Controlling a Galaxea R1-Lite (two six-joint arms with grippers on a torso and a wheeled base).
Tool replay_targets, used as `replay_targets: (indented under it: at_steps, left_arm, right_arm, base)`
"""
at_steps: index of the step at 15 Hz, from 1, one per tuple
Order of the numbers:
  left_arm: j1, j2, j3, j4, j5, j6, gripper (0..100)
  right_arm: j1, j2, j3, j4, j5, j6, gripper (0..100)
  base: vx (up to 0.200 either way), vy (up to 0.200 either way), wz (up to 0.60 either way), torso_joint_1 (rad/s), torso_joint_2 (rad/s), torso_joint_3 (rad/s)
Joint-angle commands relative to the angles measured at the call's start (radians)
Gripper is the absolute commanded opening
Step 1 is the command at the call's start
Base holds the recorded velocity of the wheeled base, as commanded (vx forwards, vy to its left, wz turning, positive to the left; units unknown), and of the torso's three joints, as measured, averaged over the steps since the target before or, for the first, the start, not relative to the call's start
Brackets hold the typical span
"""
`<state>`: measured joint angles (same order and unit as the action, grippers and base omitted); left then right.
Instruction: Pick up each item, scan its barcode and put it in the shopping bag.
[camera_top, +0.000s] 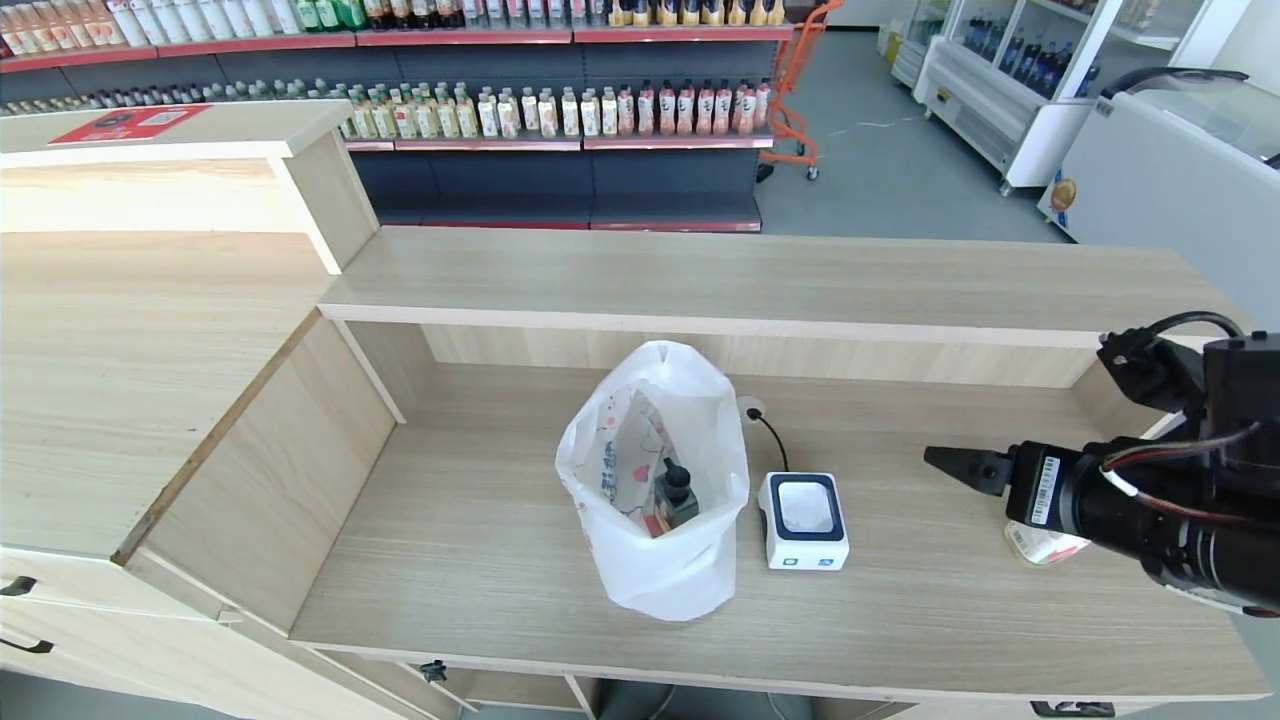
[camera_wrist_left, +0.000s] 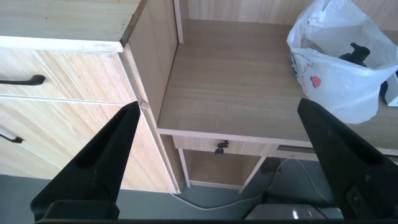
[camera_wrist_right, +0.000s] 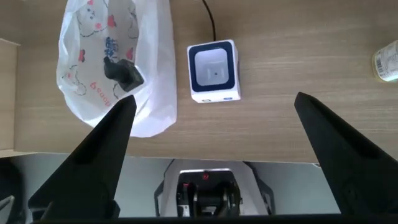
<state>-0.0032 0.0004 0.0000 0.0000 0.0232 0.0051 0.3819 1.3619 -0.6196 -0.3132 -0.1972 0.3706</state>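
The white shopping bag (camera_top: 650, 480) stands open on the counter's middle, with a dark-capped bottle (camera_top: 677, 492) and other goods inside. A white and blue barcode scanner (camera_top: 803, 520) sits just right of it, its cable running to the back. A pale, labelled bottle (camera_top: 1040, 545) lies at the counter's right, partly hidden under my right arm. My right gripper (camera_top: 950, 463) hovers open and empty above the counter, right of the scanner. In the right wrist view the bag (camera_wrist_right: 118, 68), scanner (camera_wrist_right: 214, 70) and bottle (camera_wrist_right: 387, 62) lie below the gripper (camera_wrist_right: 214, 102). My left gripper (camera_wrist_left: 219, 104) is open and empty, off the counter's front left.
A raised wooden ledge (camera_top: 760, 280) runs along the counter's back, and a taller wooden unit (camera_top: 150, 330) walls off the left. Drawers with black handles (camera_wrist_left: 22, 79) sit below that unit. Store shelves of bottles (camera_top: 560, 110) and freezers (camera_top: 1150, 150) stand beyond.
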Motion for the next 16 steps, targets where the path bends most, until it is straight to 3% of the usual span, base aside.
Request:
replay_targets:
  at_steps: [1, 13, 16]
  left_arm:
    - [0.000, 0.001, 0.000, 0.000, 0.001, -0.001, 100]
    - [0.000, 0.000, 0.000, 0.000, 0.004, -0.019, 100]
    - [0.000, 0.001, 0.000, 0.000, 0.001, -0.002, 100]
  right_arm:
    - [0.000, -0.041, 0.009, -0.001, 0.001, 0.016, 100]
    - [-0.034, -0.010, 0.101, 0.009, -0.008, 0.091, 100]
    - [-0.083, 0.014, 0.195, 0.082, -0.105, 0.002, 100]
  base:
    - [0.000, -0.200, 0.00, -0.007, 0.00, 0.002]
    - [0.000, -0.200, 0.00, 0.003, 0.00, 0.002]
    - [0.000, -0.067, 0.00, 0.001, 0.00, 0.002]
